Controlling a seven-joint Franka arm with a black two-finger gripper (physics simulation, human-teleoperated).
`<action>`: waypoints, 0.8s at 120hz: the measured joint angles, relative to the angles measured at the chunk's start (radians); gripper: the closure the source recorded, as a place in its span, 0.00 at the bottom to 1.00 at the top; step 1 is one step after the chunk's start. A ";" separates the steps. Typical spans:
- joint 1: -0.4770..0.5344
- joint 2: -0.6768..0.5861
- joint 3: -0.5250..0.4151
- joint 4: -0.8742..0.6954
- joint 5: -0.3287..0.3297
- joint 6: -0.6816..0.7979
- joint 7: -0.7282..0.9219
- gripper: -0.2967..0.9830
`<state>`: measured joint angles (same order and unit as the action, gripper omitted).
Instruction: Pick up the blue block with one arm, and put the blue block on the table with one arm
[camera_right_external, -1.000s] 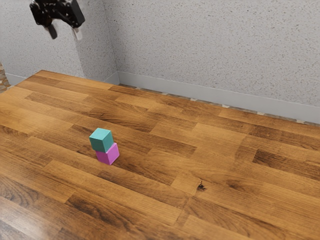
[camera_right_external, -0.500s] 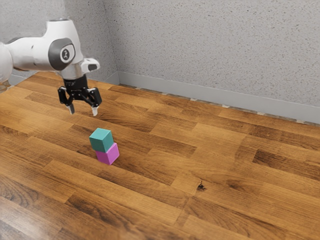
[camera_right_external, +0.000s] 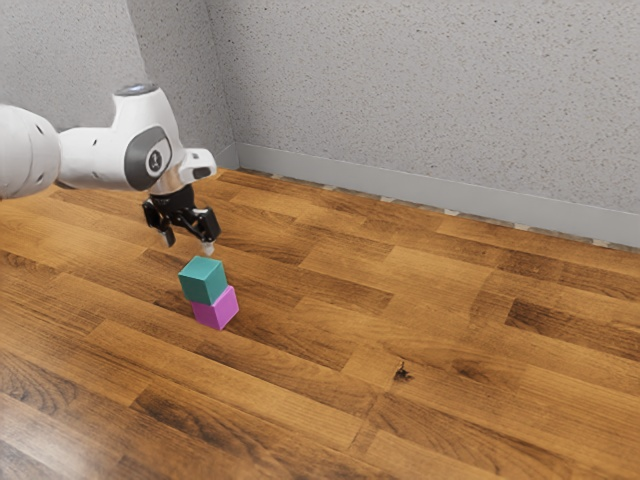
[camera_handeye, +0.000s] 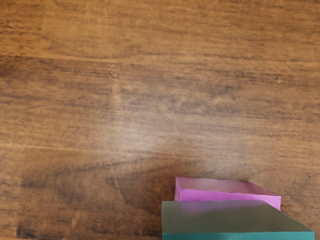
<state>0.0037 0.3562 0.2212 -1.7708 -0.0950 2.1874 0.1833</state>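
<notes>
Several speckled grey walls (camera_right_external: 430, 90) rise beyond the wood-plank table (camera_right_external: 270, 400).

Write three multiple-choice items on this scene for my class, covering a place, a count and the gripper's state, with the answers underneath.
1. Where is the teal block?
A) Directly on the table
B) On top of the pink block
C) Underneath the pink block

2. How many blocks are there?
A) Two
B) Three
C) Four

3. What state is the gripper in?
A) Shut on the teal block
B) Shut on the pink block
C) Open, holding nothing

Answers:
1: B, the exterior view shows the teal block stacked on the pink one.
2: A, one teal and one pink block are seen in both views.
3: C, its fingers stand apart with no block between them.
</notes>
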 joint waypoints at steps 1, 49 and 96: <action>0.000 0.003 0.001 0.002 -0.001 0.002 -0.001 0.23; 0.002 0.087 0.004 0.072 -0.005 0.010 -0.064 0.23; 0.001 0.011 -0.013 0.071 -0.006 -0.009 -0.035 0.23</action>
<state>0.0046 0.3671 0.2080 -1.6995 -0.1009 2.1782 0.1487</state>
